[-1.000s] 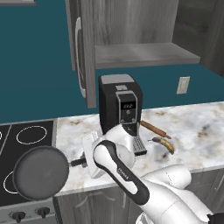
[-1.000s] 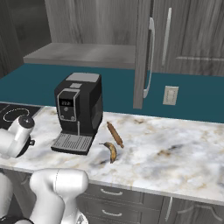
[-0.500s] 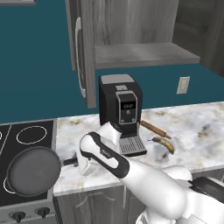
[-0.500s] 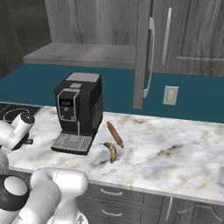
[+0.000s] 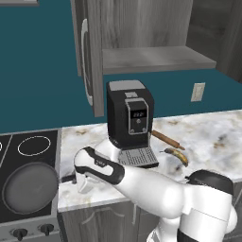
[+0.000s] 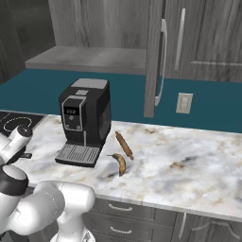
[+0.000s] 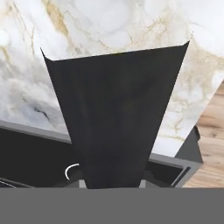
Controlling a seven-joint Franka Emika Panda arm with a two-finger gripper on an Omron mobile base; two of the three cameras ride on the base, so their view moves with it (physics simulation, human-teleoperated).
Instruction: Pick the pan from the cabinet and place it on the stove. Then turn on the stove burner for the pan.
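Note:
The dark grey pan (image 5: 27, 187) lies low over the near part of the black glass stove (image 5: 9, 142); I cannot tell whether it touches the glass. Its black handle (image 5: 65, 178) points right into my gripper (image 5: 72, 178), which is shut on it above the counter's left end. The handle (image 7: 116, 113) rises broad and dark up the middle of the hand view, with marble behind it and the stove (image 7: 26, 157) at the lower left. A white burner ring (image 5: 34, 145) lies bare behind the pan. The cabinet (image 5: 142, 28) stands open above, its grey shelf (image 5: 156, 59) bare.
A black coffee machine (image 5: 130, 118) stands on the marble counter (image 5: 208, 132) right of my arm, with a rolling pin (image 5: 165, 139) and a banana (image 5: 176, 155) beyond it. The open cabinet door (image 5: 87, 56) hangs above the counter's left end. Stove knobs (image 5: 19, 232) line the front strip.
My arm has reached further left, carrying the pan left and slightly lower over the stove. The gripper has stayed shut on the handle.

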